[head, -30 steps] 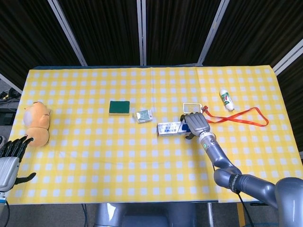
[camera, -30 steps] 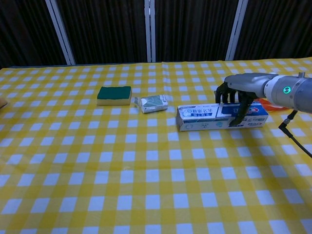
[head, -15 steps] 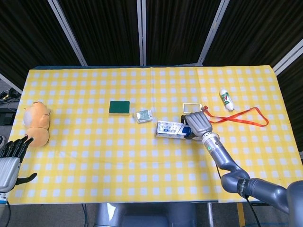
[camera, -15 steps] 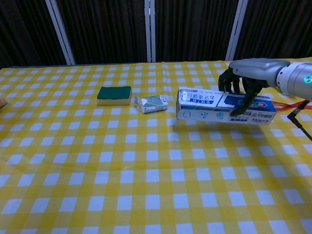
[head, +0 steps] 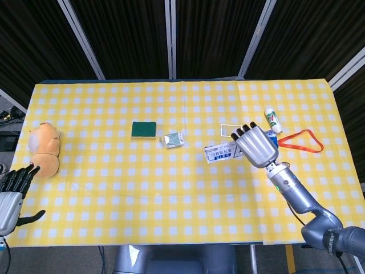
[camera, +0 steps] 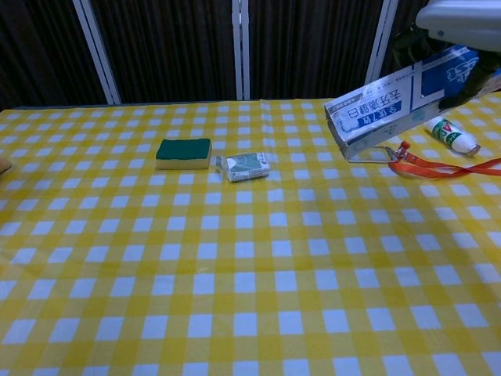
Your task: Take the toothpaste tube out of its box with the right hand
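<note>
A: Where is the toothpaste box (camera: 395,100) at this moment?

B: Off the worktop (head: 114,188), up in the air. The right robot hand (head: 256,146) has its fingers wrapped around the far end of it. In the chest view the box tilts, with the free end lower and pointing toward the middle of the cloth.

A: Why hold it that way?

B: My guess is that gripping 1 end leaves the other end clear, so the flap can be reached or the tube can slide out downhill. No tube shows yet, and I cannot tell whether the flap is open.

A: And the left robot hand (head: 12,191)?

B: Raised at the near left corner, fingers apart, holding nothing, well apart from the box. The task names the right hand only, which would explain why it is parked.

A: Anything close underneath?

B: A red lanyard (camera: 438,165) and a small white bottle (camera: 449,135) lie on the cloth near the raised box. A green sponge (camera: 184,152) and a small packet (camera: 247,166) sit further left.
</note>
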Robot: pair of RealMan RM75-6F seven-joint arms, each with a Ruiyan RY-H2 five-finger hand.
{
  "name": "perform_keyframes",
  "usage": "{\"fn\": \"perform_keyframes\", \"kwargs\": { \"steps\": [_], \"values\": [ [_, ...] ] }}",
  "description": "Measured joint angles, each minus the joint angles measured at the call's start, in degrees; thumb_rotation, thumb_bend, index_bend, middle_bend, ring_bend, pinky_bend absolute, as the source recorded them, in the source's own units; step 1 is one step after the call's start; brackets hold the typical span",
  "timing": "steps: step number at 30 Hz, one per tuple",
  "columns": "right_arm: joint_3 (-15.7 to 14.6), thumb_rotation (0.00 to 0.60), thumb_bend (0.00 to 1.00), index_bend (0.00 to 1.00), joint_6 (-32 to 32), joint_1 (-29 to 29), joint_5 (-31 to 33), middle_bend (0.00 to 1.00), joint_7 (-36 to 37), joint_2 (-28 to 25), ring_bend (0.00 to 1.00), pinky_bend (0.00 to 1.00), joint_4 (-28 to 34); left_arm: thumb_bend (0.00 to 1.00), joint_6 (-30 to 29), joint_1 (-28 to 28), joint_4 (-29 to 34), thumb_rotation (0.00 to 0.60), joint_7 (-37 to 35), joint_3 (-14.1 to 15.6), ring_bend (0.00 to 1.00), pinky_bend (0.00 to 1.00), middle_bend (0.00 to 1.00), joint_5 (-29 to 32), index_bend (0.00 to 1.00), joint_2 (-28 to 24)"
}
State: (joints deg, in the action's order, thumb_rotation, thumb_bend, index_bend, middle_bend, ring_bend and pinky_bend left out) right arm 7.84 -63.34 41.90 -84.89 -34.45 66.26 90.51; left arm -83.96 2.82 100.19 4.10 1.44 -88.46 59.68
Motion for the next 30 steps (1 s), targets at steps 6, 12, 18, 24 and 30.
{"fn": "perform_keyframes", "kwargs": {
  "steps": [6, 12, 18, 24, 30],
  "values": [
    [-0.28, 0.6, 0.46, 0.53, -3.67, -0.17, -9.03, 0.55, -14.78, -6.42, 0.49, 0.54, 4.15, 0.0, -0.79, -0.33, 0.39, 0.6, -1.47, 0.47, 0.0, 0.0, 0.0, -1.27, 0.0, -0.84],
    [0.9, 0.6, 0.46, 0.52, -4.99, 0.22, -14.6, 0.54, -26.12, -10.72, 0.49, 0.53, 7.02, 0.0, -0.83, -0.35, 0.3, 0.6, -2.19, 0.46, 0.0, 0.0, 0.0, -1.24, 0.0, -1.14],
    [1.97, 0.6, 0.46, 0.52, -3.24, 0.57, -16.51, 0.54, -32.1, -12.98, 0.49, 0.49, 8.77, 0.0, -0.54, -0.23, 0.25, 0.6, -2.06, 0.38, 0.0, 0.0, 0.0, -0.97, 0.0, -1.13],
    [2.22, 0.6, 0.46, 0.52, -2.23, 0.03, -16.98, 0.54, -33.68, -12.41, 0.49, 0.49, 8.78, 0.0, -0.4, -0.19, 0.28, 0.6, -1.64, 0.38, 0.0, 0.0, 0.0, -0.83, 0.0, -1.01],
    [2.85, 0.6, 0.46, 0.51, -4.21, -0.71, -18.45, 0.54, -33.76, -11.85, 0.49, 0.46, 6.18, 0.0, -0.31, -0.2, 0.31, 0.6, -1.17, 0.39, 0.0, 0.0, 0.0, -0.7, 0.0, -0.8]
  ]
}}
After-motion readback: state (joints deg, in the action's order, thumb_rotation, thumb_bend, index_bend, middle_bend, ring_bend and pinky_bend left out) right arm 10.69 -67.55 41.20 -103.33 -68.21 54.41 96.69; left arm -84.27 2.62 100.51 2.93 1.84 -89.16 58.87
